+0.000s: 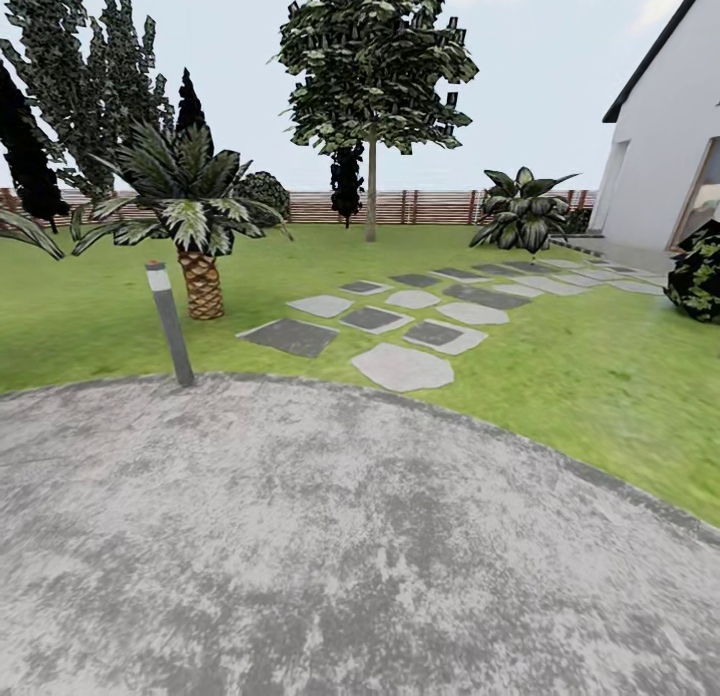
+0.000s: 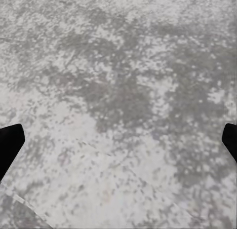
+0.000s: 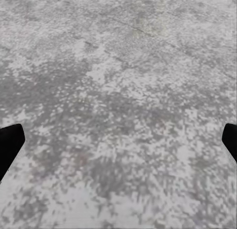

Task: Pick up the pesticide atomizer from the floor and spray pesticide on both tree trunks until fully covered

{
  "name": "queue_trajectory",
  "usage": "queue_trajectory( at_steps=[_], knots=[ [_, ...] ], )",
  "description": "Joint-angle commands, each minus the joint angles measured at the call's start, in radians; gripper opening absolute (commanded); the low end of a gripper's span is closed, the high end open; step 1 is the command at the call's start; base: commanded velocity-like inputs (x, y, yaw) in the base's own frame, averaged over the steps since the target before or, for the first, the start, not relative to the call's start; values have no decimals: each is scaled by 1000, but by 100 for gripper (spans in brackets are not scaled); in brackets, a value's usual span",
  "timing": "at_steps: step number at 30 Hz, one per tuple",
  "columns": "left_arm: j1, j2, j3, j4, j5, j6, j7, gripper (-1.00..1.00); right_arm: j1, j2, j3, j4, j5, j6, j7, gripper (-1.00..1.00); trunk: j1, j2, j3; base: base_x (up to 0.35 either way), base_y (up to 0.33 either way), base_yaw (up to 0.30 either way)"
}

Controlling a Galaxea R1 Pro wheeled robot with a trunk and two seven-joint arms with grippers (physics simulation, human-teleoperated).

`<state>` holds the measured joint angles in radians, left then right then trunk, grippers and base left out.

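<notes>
The pesticide atomizer is out of view. Far across the lawn a tall tree (image 1: 371, 66) stands before the fence, its slim bare tree trunk (image 1: 371, 191) under dark foliage. More tall dark trees (image 1: 85, 76) rise at the back left, their trunks hidden behind a small palm (image 1: 195, 216). My left gripper (image 2: 118, 145) hangs open over speckled grey concrete, with dark fingertips (image 2: 9, 146) at the frame's edges and nothing between them. My right gripper (image 3: 118, 145) is open over the same concrete, also holding nothing.
A slim dark-grey garden post (image 1: 171, 326) with a pale cap stands where the concrete (image 1: 330, 556) meets the lawn. Stepping stones (image 1: 400, 326) lead right toward a white house (image 1: 665, 146). A broad-leaved shrub (image 1: 520, 211) and a dark bush (image 1: 698, 271) sit at right.
</notes>
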<state>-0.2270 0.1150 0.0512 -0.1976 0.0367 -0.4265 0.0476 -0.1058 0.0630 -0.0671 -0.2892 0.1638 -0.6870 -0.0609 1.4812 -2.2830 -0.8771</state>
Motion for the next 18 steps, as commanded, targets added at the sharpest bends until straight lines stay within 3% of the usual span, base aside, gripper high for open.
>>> queue_trajectory(
  at_steps=[1, 18],
  knots=[
    [0, 0, 0, 0, 0, 0, 0, 100, 0, 0, 1, 0, 0, 0, 0, 100, 0, 0, 0, 339, 0, 0],
    [0, 0, -1, 1, 0, -1, 0, 100, 0, -2, 4, 1, 5, -3, 2, 100, 0, 0, 0, 339, 0, -14]
  ],
)
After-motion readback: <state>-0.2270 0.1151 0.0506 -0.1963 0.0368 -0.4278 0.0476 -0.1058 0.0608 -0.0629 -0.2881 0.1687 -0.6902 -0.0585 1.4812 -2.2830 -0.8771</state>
